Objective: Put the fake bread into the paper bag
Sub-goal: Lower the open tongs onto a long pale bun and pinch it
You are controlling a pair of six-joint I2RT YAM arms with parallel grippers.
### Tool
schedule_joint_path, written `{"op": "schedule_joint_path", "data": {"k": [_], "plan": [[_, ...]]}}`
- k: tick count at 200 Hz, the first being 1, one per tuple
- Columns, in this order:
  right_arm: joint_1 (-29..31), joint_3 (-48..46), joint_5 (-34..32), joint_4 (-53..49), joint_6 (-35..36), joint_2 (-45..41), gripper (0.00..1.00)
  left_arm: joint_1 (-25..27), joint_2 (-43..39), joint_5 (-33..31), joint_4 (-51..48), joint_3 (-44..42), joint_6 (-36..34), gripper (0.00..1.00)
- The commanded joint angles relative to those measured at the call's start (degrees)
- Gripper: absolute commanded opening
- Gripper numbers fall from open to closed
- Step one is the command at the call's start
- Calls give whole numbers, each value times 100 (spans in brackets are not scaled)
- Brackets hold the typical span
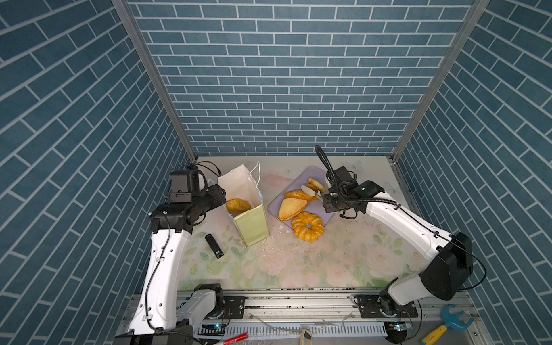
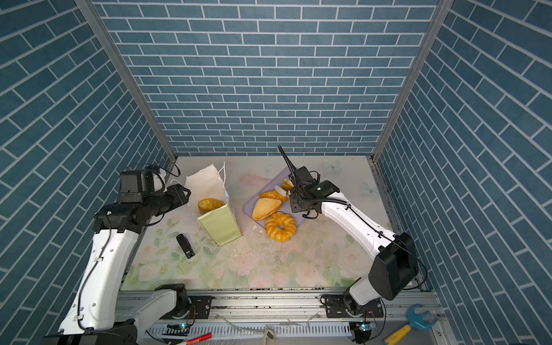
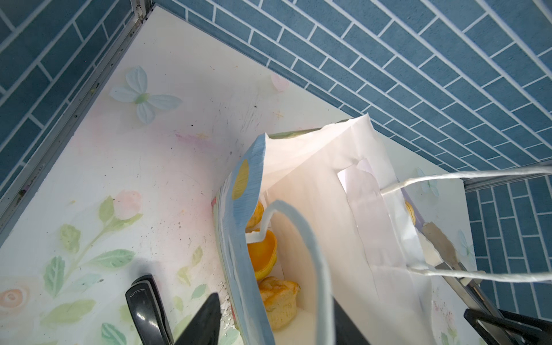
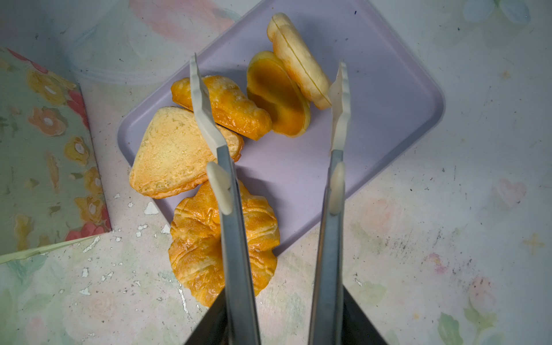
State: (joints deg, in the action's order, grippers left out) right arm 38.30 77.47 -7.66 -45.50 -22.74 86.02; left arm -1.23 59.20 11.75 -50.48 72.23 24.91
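The paper bag (image 1: 252, 224) stands upright on the table (image 1: 328, 263), left of the middle, its mouth gaping and its white cord handles (image 3: 313, 257) hanging loose. The left end effector (image 1: 221, 195) sits at the bag's rim. In the left wrist view its two black fingers (image 3: 206, 319) stand well apart, one outside the bag's blue wall and one inside. So it is open, straddling that wall rather than pinching it.

Some of the fake bread is down in the bag: a flaky roll (image 3: 279, 301) on the bag's floor and an orange bun (image 3: 264, 251) against the blue wall, with another piece half hidden by that wall. In both top views a golden piece (image 1: 238, 205) shows through the mouth.

Near the bag, but apart from it, lies a lavender tray (image 1: 294, 182). The right end effector (image 4: 283, 327) is closed on a pair of metal tongs (image 4: 236, 239), pressing their two arms from outside. The tongs' white tips stand apart above the tray. One tip crosses over the small croissant (image 4: 222, 107) and the triangular toast (image 4: 173, 152). The other is just beside the pale bun (image 4: 298, 59), which leans on a darker orange bun (image 4: 277, 95).

The big ring croissant (image 1: 307, 226) lies half on the tray's near corner and half on the table. A small black device (image 1: 214, 245) lies on the table near the bag, on the left arm's side. White flecks (image 4: 150, 208) are scattered around the bag's foot and the tray's edge.
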Motion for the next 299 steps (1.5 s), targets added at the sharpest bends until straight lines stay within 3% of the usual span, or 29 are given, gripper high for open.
{"op": "schedule_joint_path", "data": {"k": [1, 50, 120, 160, 206, 299], "plan": [[-36, 111, -121, 164, -93, -55, 50, 18, -59, -53, -138, -117, 27, 54], [-75, 552, -490, -52, 294, 89, 50, 18, -34, -86, -147, -113, 37, 54], [-525, 1147, 107, -12, 772, 1130, 46, 16, -47, -153, -215, -82, 74, 54], [-570, 1407, 276, -126, 902, 1503, 35, 18, -143, -207, -217, -139, 134, 54], [-570, 1457, 150, -175, 960, 1327, 21, 18, -188, -211, -202, -189, 142, 54], [-570, 1675, -148, -522, 1068, 411, 15, 18, -134, -148, -136, 65, 125, 55]]}}
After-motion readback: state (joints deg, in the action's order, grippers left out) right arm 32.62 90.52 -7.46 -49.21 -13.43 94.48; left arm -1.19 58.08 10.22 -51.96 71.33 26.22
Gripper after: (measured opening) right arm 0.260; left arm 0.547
